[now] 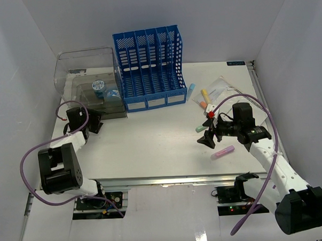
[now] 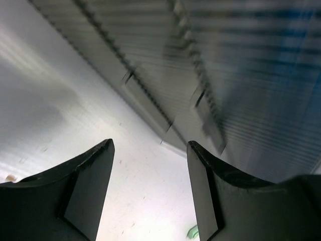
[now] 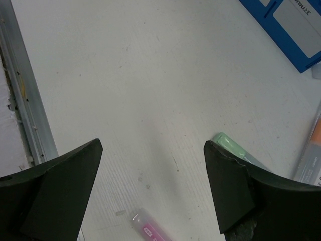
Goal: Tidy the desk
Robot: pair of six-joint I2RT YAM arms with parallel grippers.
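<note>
Right of the blue file rack, highlighters litter the worktop; I judge most remains. Left end effector and right end effector gape empty.

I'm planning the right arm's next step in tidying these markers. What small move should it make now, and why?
Probably ease the right gripper back and down over the pink highlighter. Its jaws stand open and empty over the desk. In the wrist view that highlighter lies loose near the bottom edge, roughly between the fingers, while the green highlighter is partly hidden behind one finger.
</note>
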